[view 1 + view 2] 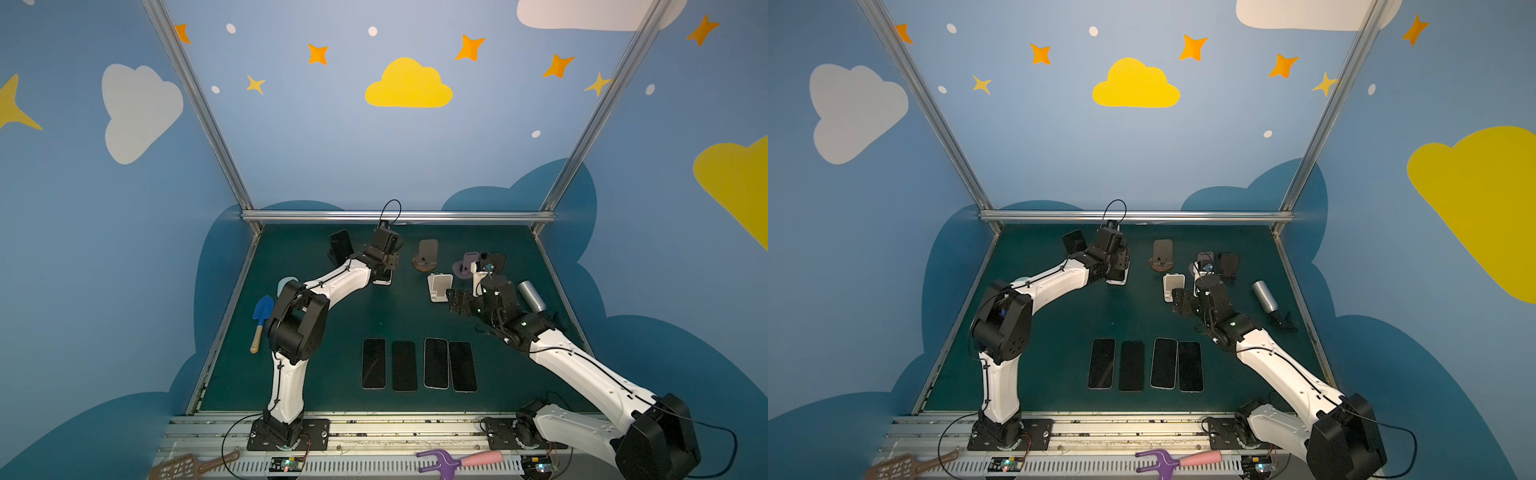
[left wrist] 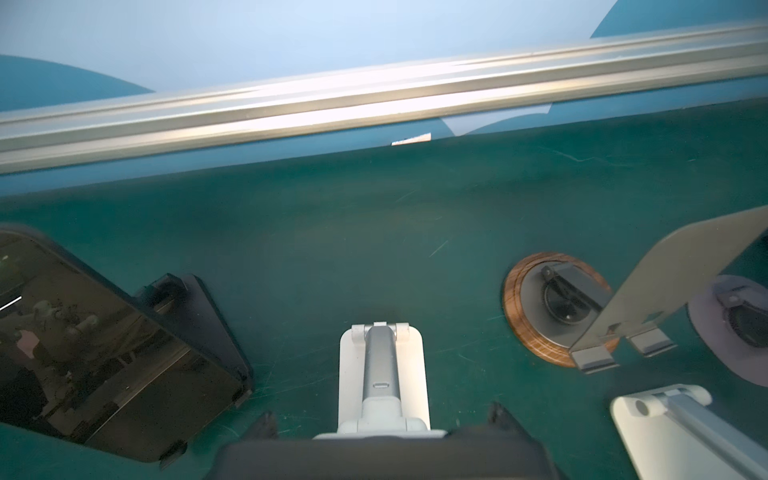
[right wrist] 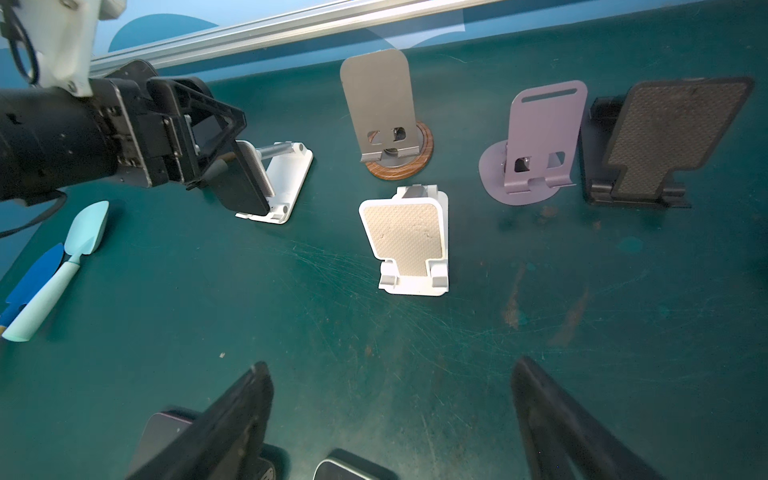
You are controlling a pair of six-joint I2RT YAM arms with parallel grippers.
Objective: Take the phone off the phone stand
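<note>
A dark phone (image 3: 243, 187) leans on a white phone stand (image 3: 286, 183) at the back left of the mat, its lower end close to the stand's front lip. My left gripper (image 3: 216, 141) is shut on the phone's upper end. In the left wrist view the phone (image 2: 374, 457) fills the near edge, with the white stand (image 2: 382, 365) just beyond it. In both top views the left gripper (image 1: 384, 270) (image 1: 1119, 270) covers most of that phone. My right gripper (image 3: 390, 415) (image 1: 455, 301) hangs open over bare mat, holding nothing.
Another phone (image 2: 104, 353) rests on a black stand at the back left. Empty stands: white (image 3: 405, 241), wood-based (image 3: 382, 112), purple (image 3: 536, 141), black (image 3: 665, 137). Several phones (image 1: 415, 365) lie flat up front. Blue trowel (image 1: 262, 316) at left, silver cylinder (image 1: 532, 295) at right.
</note>
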